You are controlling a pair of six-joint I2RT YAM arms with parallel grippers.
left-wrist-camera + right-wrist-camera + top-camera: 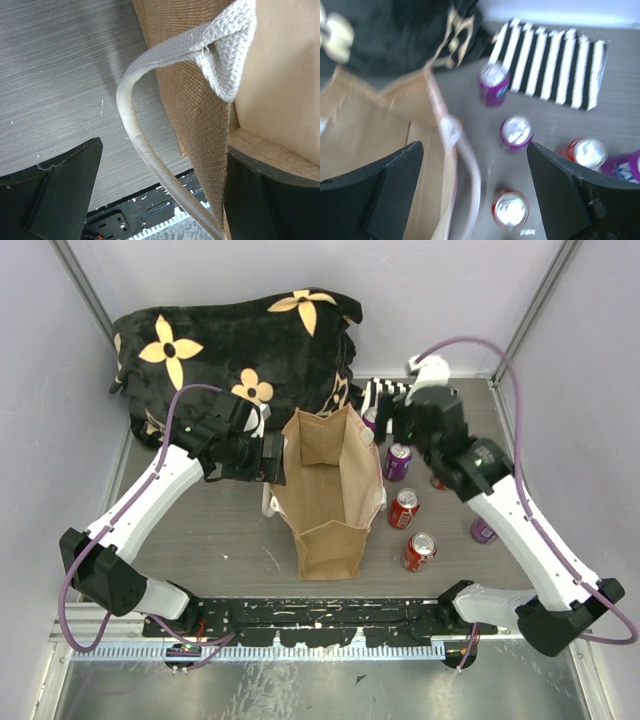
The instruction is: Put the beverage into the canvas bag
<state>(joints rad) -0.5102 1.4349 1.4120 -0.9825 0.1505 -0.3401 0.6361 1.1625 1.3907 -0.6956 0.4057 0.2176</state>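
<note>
Evidently picking comes first: right gripper [474, 147] hangs spread, empty, above a purple can [516, 132] (nothing grasped). Left gripper [162, 150] straddles, unclenched, the canvas bag [330, 540] on the tabletop [220, 530]. Next, descend squarely.

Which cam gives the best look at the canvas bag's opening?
Top external: the canvas bag shows its whole mouth from above. Left wrist shows only one wall and a handle, close up; right wrist, a blurred corner.
</note>
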